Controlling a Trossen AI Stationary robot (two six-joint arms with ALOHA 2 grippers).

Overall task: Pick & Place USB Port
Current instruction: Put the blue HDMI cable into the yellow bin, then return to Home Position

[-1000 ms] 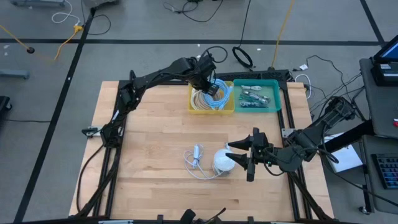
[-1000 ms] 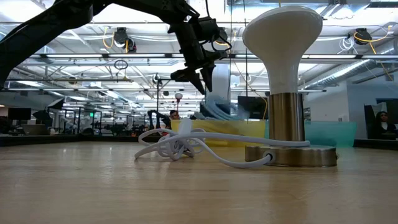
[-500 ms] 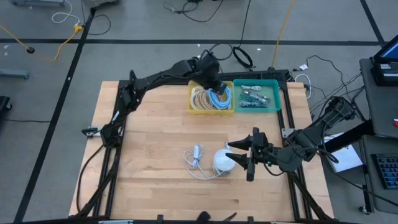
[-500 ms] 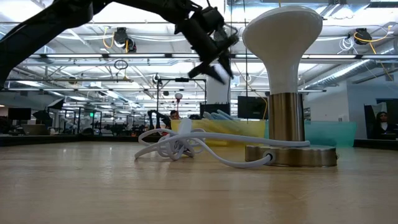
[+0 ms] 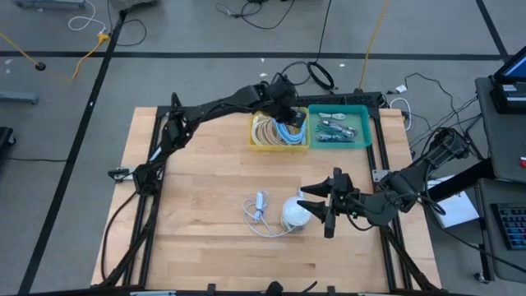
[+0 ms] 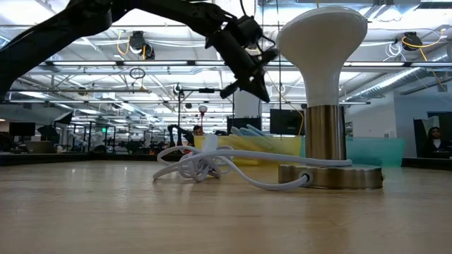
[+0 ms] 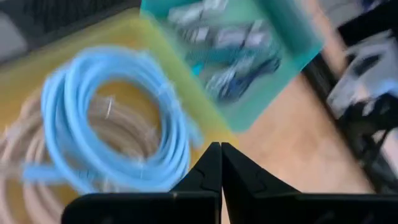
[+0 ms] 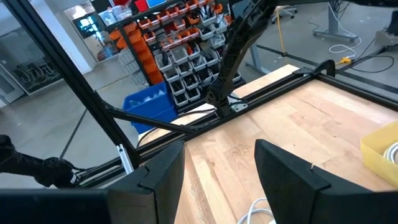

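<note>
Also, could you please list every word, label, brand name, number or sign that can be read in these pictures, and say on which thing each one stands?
No text can be read in any view.
Lamp: plain, no marking visible.
Yellow bin and teal bin: no labels visible.
Storage bins on the shelves in the room: any labels are too small to read.
Screens in the room behind the table: too small to read.

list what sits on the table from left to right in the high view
white coiled cable → yellow bin holding blue and beige cable coils → white-shaded lamp → open right gripper → teal bin of small parts
</note>
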